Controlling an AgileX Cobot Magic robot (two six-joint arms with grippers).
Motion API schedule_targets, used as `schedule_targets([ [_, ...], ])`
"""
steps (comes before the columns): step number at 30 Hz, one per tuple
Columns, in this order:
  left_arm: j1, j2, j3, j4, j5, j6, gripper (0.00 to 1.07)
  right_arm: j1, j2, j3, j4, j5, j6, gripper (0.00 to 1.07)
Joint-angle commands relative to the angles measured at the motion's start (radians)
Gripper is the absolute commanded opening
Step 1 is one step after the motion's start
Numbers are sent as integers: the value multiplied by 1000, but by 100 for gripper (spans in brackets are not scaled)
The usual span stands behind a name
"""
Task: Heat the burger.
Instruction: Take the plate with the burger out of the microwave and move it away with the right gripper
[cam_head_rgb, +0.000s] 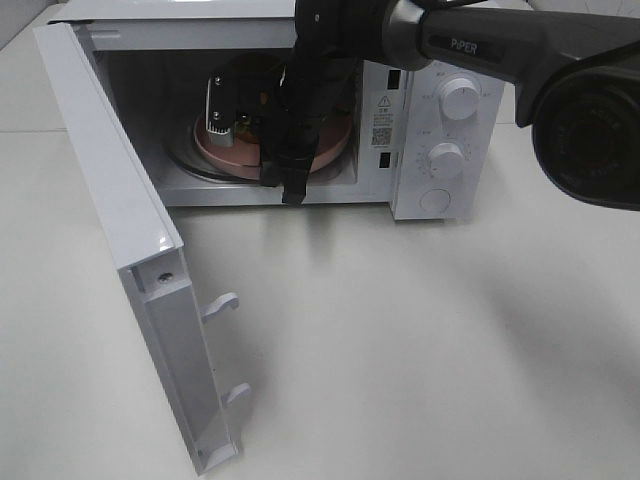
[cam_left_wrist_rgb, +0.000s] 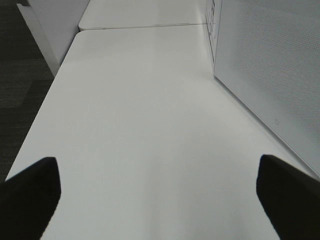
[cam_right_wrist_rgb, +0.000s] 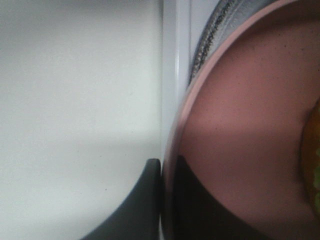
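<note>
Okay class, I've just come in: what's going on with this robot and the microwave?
The right gripper is inside the open microwave, its jaws shut on the rim of the pink plate that carries the burger. The plate lies on the turntable. The door stands wide open. The left gripper hangs open over the table, holding nothing.

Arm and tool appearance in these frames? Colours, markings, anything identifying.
Right arm: matte dark grey-black link with white PiPER lettering and a lighter grey band at the joint. Right tool: black, with long narrow fingers and a pale metal plate with screws near its base. Left tool: only two black, blunt fingertips show; no markings visible.
</note>
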Motion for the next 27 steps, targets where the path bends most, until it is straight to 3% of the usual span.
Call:
schedule_targets([
  [1, 4, -20, 3, 3, -9, -4, 101, 7, 5, 15, 12, 70, -5, 0],
  [9, 4, -20, 3, 3, -9, -4, 101, 10, -45, 77, 12, 72, -24, 0],
  [27, 4, -20, 3, 3, -9, -4, 101, 10, -271, 437, 39, -224, -89, 0],
])
